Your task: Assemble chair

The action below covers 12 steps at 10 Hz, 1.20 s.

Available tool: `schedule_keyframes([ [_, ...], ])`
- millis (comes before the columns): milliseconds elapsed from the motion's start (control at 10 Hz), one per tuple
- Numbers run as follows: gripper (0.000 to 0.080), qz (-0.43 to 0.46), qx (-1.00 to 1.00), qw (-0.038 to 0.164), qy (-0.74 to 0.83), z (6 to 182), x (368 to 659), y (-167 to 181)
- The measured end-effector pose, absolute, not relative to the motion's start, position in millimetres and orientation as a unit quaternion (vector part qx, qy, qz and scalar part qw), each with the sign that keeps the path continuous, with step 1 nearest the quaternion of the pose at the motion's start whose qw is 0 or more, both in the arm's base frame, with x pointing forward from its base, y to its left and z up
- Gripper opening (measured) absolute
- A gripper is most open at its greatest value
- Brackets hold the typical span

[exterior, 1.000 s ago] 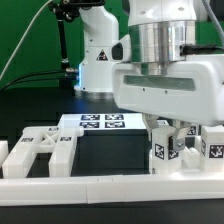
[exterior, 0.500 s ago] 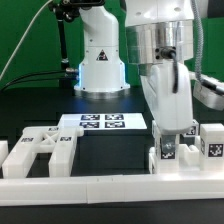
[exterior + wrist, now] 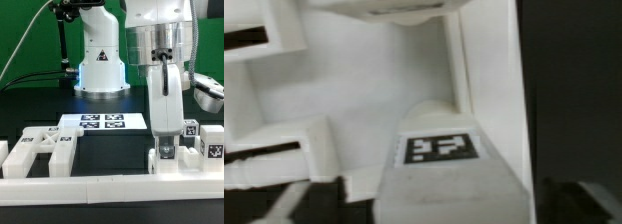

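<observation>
Not done yet. Chair parts (image 3: 45, 152) not all loose: blocky ones at the exterior view's left, square legs (image 3: 212, 146) standing in the white seat at the exterior view's right, all on the black counter (image 3: 110, 155) behind a low white wall (image 3: 100, 186). Tool (image 3: 165, 141) low over one tagged leg (image 3: 167, 153), seen edge-on, fingers apart, not clamped. Part of the building left to do.

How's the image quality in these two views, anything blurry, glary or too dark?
Wrist view: too close, so the matte white blocky plastic chair part and its black-and-white square tag look soft. Exterior view: evenly lit, the flat white marker board is readable; the black table swallows shadows; no strong glare, just a small blue glow on the white robot base.
</observation>
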<state>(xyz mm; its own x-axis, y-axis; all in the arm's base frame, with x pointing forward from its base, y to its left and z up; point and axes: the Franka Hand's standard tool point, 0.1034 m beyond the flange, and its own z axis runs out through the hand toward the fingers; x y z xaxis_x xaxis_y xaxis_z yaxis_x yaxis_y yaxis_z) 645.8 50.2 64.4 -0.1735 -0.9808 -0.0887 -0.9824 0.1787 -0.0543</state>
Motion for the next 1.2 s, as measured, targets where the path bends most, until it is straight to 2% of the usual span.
schedule_keyframes([
  [100,0.0624,0.007,-0.642,0.052,0.765,65.3,646,50],
  [200,0.0642,0.004,-0.652,0.060,0.756,75.7,649,51],
  [300,0.0648,0.001,-0.662,0.072,0.746,95.8,650,50],
  [400,0.0648,0.000,-0.663,0.079,0.745,108.4,647,49],
  [600,0.0649,0.002,-0.663,0.074,0.745,100.9,645,49],
  [900,0.0649,0.002,-0.664,0.073,0.744,99.8,644,49],
  [1200,0.0649,-0.007,-0.754,0.074,0.652,109.6,634,58],
])
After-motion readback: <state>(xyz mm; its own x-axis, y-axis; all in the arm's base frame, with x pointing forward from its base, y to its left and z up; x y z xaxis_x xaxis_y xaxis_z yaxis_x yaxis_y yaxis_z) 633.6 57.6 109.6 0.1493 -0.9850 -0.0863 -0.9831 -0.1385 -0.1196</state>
